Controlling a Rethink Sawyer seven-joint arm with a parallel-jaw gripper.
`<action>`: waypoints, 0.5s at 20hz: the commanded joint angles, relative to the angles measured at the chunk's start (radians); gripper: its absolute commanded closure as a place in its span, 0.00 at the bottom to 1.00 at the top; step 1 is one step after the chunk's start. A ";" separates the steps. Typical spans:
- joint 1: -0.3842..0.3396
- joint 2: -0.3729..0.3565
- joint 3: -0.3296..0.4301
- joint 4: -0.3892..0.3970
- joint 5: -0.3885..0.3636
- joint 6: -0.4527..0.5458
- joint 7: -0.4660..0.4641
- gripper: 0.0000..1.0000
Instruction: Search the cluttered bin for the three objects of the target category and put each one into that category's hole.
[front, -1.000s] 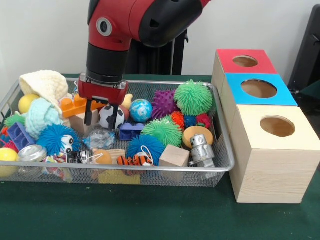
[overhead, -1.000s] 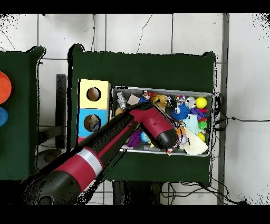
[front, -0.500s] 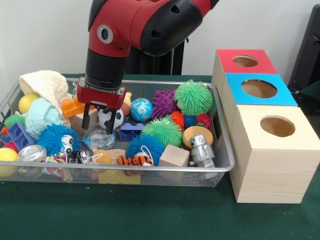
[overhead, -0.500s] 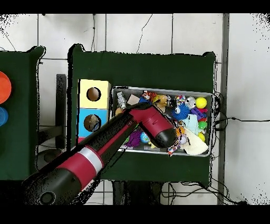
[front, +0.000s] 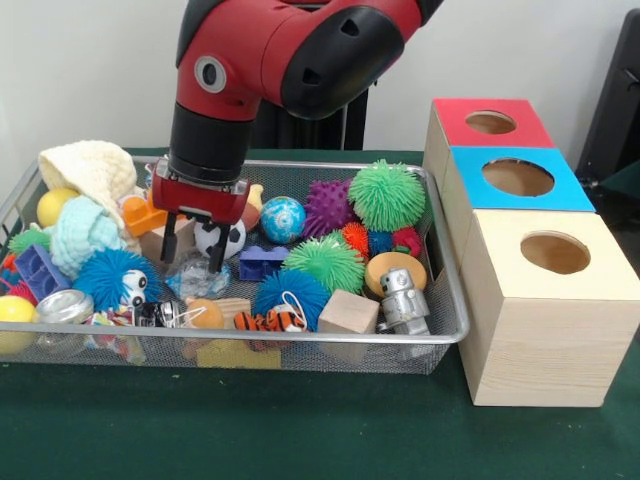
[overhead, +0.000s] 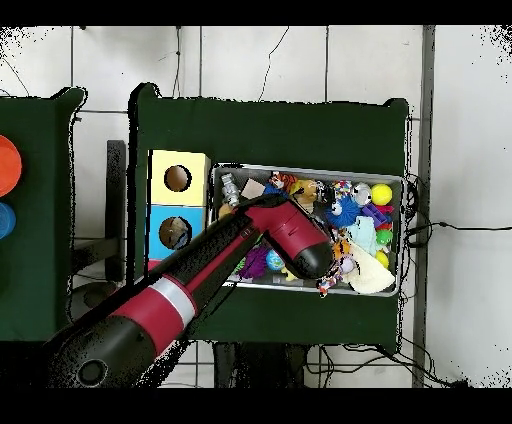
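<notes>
Now the gripper (front: 191, 243) hangs open and empty, fingers pointing straight down beside the soccer ball (front: 222, 236)

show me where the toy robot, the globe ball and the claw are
toy robot (front: 402, 296), front view, on its silver body
globe ball (front: 282, 219), front view, on its blue middle
claw (front: 193, 252), front view, midway between its two black fingertips
</notes>
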 joint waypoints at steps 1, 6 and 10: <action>-0.049 0.065 0.219 -0.074 0.046 0.032 -0.200 0.00; -0.041 0.124 0.195 -0.126 -0.016 -0.038 -0.086 0.00; -0.038 0.158 0.186 -0.157 -0.061 -0.101 -0.021 0.00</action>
